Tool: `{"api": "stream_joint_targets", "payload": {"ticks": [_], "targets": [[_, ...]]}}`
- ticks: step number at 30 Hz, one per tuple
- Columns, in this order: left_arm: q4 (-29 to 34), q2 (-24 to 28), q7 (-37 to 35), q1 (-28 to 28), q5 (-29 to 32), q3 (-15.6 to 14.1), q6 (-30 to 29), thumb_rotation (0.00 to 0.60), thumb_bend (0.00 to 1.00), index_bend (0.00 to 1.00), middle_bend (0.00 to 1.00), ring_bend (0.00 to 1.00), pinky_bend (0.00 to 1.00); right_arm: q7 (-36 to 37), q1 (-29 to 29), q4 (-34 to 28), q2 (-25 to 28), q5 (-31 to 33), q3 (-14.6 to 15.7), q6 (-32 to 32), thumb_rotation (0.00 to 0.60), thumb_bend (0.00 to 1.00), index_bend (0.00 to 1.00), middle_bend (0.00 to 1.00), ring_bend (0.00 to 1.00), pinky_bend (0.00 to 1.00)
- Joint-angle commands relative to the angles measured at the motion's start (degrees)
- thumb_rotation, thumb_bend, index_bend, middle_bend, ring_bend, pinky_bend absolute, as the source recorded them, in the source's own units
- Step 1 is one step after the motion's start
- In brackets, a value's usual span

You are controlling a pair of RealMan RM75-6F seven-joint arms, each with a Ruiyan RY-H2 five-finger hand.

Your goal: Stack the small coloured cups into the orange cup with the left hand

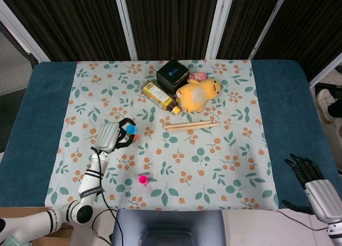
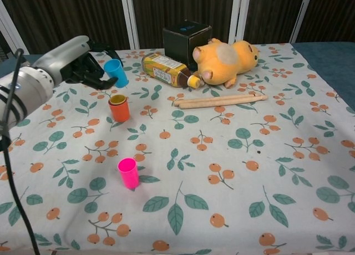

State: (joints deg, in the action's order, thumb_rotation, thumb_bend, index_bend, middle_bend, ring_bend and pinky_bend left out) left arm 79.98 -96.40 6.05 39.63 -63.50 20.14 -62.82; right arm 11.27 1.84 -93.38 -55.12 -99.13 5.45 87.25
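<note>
Left hand (image 2: 83,64): the blue cup (image 2: 116,73) is grasped between the fingers and carried in the air at the upper left of the chest view, tilted, its open mouth turned up and toward the palm. The grip is taken on the cup's side wall, presumably so that the base is left free to enter another cup.
Blue cup, position: it is held above and slightly behind the orange cup (image 2: 118,107) in the chest view; in the head view the two nearly overlap at left of centre, so the cup is judged close to lined up for lowering, though not yet inside.
Orange cup: it stands upright on the floral cloth (image 2: 222,172), mouth open, with a yellow lining or inner cup seen at its rim; which of the two cannot be told.
Pink cup (image 2: 128,173): it is left upright on the cloth in the lower left of the chest view, well apart from the orange cup, not yet stacked.
Right hand (image 1: 305,174): it is seen only at the lower right edge of the head view, fingers spread, nothing held, parked off the cloth since the task is assigned to the other hand.
Background objects: a bottle (image 2: 166,70), a plush toy (image 2: 224,60), a black box (image 2: 187,36) and two wooden sticks (image 2: 219,102) are gathered toward the upper middle, clear of the cups.
</note>
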Motion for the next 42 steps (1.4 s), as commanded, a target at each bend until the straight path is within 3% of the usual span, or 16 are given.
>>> {"api": "stream_joint_targets", "payload": {"ticks": [1, 9, 30, 32, 37, 39, 42], "targets": [[-4.35, -3.33, 2.19, 2.45, 2.53, 1.41, 0.11, 0.6, 0.39, 0.59, 1.0, 1.0, 1.0, 0.29, 0.1, 0.05, 0.15, 0.18, -0.06, -0.17, 0.6, 0.12, 0.0, 0.0, 0.0, 0.0], [-9.77, -5.6, 1.46, 3.53, 3.81, 0.82, 2.19, 0.6, 0.39, 0.59, 1.0, 1.0, 1.0, 1.38, -0.19, 0.35, 0.56, 0.49, -0.26, 0.54, 0.6, 0.12, 0.0, 0.0, 0.0, 0.0], [-11.94, -5.23, 1.55, 3.08, 3.99, -0.93, 3.73, 0.6, 0.39, 0.58, 1.0, 1.0, 1.0, 0.94, -0.26, 0.39, 0.36, 0.33, -0.26, 0.42, 0.6, 0.12, 0.0, 0.0, 0.0, 0.0], [-11.75, -4.86, 1.76, 2.89, 4.48, -1.19, 4.4, 0.6, 0.39, 0.54, 1.0, 1.0, 1.0, 0.79, -0.27, 0.35, 0.32, 0.3, -0.25, 0.4, 0.6, 0.12, 0.0, 0.0, 0.0, 0.0], [-9.99, -3.42, 3.05, 2.56, 6.35, -1.63, 6.29, 0.6, 0.38, 0.07, 1.0, 1.0, 1.0, 0.55, -0.32, 0.31, 0.24, 0.28, -0.26, 0.43, 0.6, 0.12, 0.0, 0.0, 0.0, 0.0], [-8.72, -2.77, 3.22, 2.39, 6.71, -1.62, 6.45, 0.6, 0.37, 0.0, 1.0, 1.0, 1.0, 0.45, -0.34, 0.31, 0.21, 0.2, -0.23, 0.44, 0.6, 0.12, 0.0, 0.0, 0.0, 0.0], [-7.96, -2.43, 3.03, 2.21, 6.37, -1.64, 6.04, 0.6, 0.37, 0.0, 1.0, 1.0, 1.0, 0.42, -0.35, 0.32, 0.2, 0.19, -0.22, 0.45, 0.6, 0.12, 0.0, 0.0, 0.0, 0.0]]}}
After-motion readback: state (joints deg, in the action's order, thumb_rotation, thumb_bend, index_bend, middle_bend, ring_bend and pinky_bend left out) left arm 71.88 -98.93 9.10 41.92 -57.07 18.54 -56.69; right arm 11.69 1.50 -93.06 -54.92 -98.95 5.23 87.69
